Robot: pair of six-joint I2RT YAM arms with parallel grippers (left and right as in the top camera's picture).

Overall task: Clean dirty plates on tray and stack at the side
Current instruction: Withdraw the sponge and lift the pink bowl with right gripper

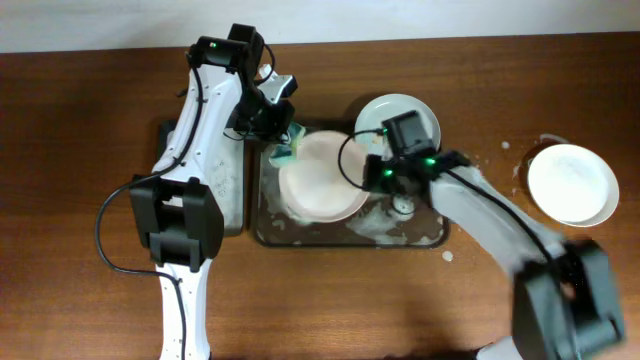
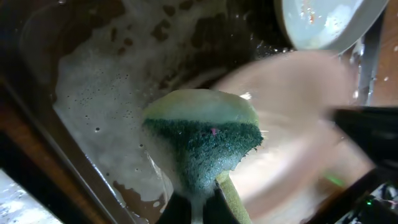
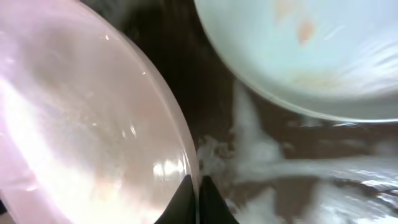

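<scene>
Sponge (image 2: pixel 205 140) at pink plate (image 3: pixel 81 124), over the tray (image 1: pixel 300 238)
My left claw (image 2: pixel 198 202) clamps the sponge, my right claw (image 3: pixel 198 198) the plate's rim

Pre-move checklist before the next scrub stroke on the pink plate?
1. Left end effector gripping sponge: ok.
2. Right end effector pinching pink plate at its rim: ok.
3. Sponge touching pink plate: cannot tell, left wrist view is blurred.
4. Mint plate clean: not ok, orange smudges.
5. White plate set aside on the table: ok.
</scene>
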